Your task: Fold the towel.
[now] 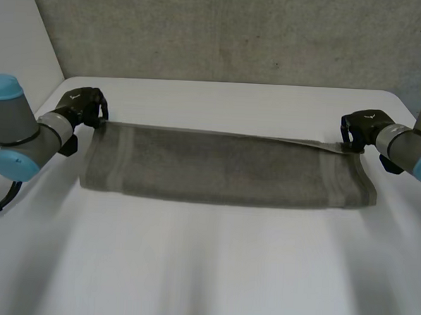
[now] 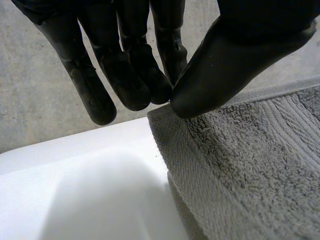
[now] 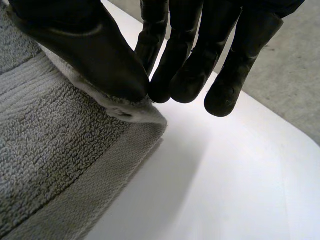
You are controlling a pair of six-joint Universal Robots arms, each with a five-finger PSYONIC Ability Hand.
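Observation:
A grey towel (image 1: pixel 224 169) lies folded in a long strip across the white table (image 1: pixel 204 270), its fold along the near side. My left hand (image 1: pixel 84 106) pinches the towel's far left corner (image 2: pixel 162 114) between thumb and fingers. At the far right corner (image 3: pixel 145 112) my right hand (image 1: pixel 362 129) pinches the upper layer the same way, thumb on top of the cloth. Both corners are held slightly above the table, so the upper layer's far edge is stretched taut between the hands.
A grey wall (image 1: pixel 224 31) rises behind the table's far edge. White table surface stretches in front of the towel toward me and beyond each hand to the sides.

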